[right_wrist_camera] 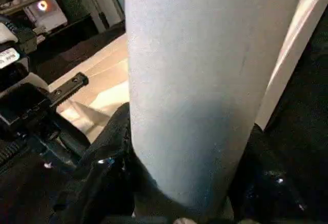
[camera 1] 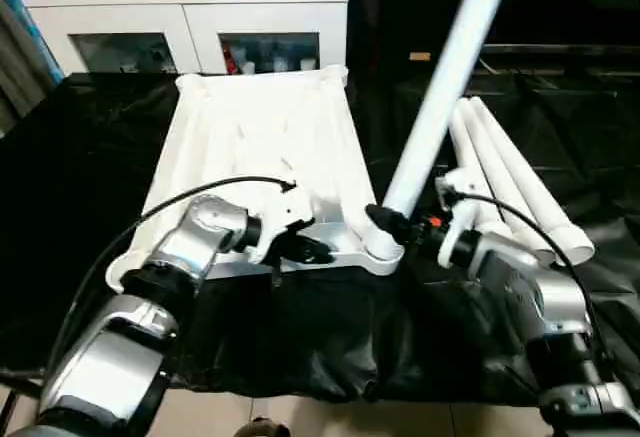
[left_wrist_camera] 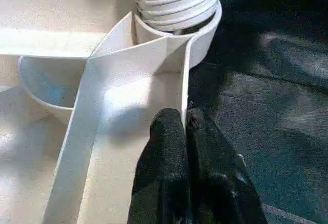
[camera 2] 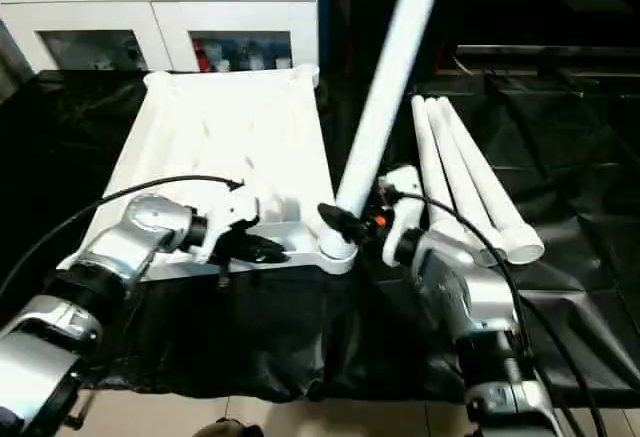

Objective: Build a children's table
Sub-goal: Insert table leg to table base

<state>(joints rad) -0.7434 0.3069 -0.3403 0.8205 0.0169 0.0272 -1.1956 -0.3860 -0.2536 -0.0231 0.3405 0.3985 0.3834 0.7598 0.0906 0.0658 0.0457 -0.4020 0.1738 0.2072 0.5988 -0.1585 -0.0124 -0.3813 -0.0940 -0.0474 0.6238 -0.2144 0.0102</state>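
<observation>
The white tabletop (camera 1: 250,147) lies upside down on the black work table, ribbed underside up. One white leg (camera 1: 440,97) stands in its near right corner socket (camera 1: 380,255), leaning up and to the right; its threaded end (left_wrist_camera: 177,1) sits in the socket. My right gripper (camera 1: 395,225) is shut on this leg just above the socket, with the leg (right_wrist_camera: 205,80) between its fingers. My left gripper (camera 1: 310,250) is shut on the tabletop's near rim, its fingers (left_wrist_camera: 169,142) pinching the thin wall close to that socket.
Three more white legs (camera 1: 510,177) lie side by side on the black cover (camera 1: 70,187), right of the tabletop. A white glass-door cabinet (camera 1: 190,7) stands behind the table. The table's front edge and the tiled floor (camera 1: 300,417) are just below my arms.
</observation>
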